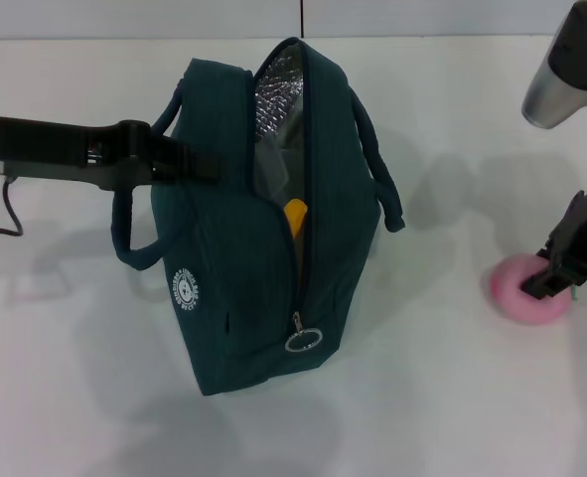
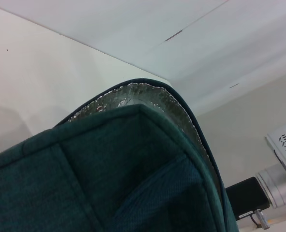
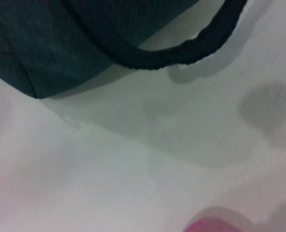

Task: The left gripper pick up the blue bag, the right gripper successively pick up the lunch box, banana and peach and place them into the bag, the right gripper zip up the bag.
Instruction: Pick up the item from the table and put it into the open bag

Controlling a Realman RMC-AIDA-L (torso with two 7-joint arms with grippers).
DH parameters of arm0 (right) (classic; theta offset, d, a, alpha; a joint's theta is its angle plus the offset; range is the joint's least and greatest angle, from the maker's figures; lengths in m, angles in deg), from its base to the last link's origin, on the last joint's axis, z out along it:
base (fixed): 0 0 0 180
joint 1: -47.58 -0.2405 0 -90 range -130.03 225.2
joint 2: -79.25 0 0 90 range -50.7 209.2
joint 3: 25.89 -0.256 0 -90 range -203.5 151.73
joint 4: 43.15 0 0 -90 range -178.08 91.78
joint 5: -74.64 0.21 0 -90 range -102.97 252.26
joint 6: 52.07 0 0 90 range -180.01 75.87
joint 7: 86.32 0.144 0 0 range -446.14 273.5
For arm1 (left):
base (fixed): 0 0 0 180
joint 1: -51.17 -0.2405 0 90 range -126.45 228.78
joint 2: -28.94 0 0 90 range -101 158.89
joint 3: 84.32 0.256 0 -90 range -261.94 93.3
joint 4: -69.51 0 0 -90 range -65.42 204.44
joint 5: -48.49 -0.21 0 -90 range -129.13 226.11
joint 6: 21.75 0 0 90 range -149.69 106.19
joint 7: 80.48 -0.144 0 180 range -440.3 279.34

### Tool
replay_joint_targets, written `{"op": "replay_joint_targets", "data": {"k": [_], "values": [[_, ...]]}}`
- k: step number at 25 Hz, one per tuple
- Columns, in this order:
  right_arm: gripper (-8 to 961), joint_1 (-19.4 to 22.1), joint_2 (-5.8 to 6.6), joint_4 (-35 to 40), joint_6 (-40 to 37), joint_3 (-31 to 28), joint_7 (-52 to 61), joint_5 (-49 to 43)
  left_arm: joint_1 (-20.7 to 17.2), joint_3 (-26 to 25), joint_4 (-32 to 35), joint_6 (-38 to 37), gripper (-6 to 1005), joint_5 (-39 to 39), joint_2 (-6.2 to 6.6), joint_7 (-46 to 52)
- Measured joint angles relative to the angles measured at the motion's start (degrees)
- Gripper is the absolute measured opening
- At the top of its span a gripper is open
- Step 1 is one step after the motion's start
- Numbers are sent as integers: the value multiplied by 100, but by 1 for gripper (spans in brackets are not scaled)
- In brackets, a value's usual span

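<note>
Pink peach [image 1: 527,288] step: right gripper [image 1: 553,278] down on it, right of the bag [image 1: 263,229].
Fingers straddle the peach on the table [image 1: 452,397]; can't tell if clamped. Left gripper [image 1: 189,164] clenched on the bag's side, mouth open, banana [image 1: 295,217] inside. Next: confirm grip, lift, carry over opening.

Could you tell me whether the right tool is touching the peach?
Touching. In the head view the right tool sits down on top of the peach, its black fingers overlapping the pink fruit with no gap visible.
</note>
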Motion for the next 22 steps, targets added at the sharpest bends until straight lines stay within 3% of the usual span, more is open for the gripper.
{"op": "replay_joint_targets", "data": {"k": [3, 6, 11, 15, 18, 21, 22], "values": [[364, 0, 8, 43, -78, -116, 0, 6, -6, 0, 0, 0, 34, 0, -1, 0], [288, -1, 15, 160, -172, -395, 1, 29, -21, 1, 0, 0, 34, 0, -2, -2], [195, 29, 60, 648, -405, -1646, -81, 438, -31, 1, 0, 1, 33, 0, -2, -14], [166, 347, 134, 1086, -370, -2481, -499, 2001, -41, 1, 1, -20, 33, 0, -2, -16], [149, 658, 150, 1148, -167, -2586, -1007, 3420, -42, 1, 0, -33, 33, 58, -2, -14], [133, 747, 108, 1102, -92, -2549, -1375, 3939, -53, 12, 0, -39, 33, 132, -4, -14], [127, 785, 1, 944, -16, -2426, -1866, 4419, -55, 18, 0, -40, 33, 138, -8, -13]]}}
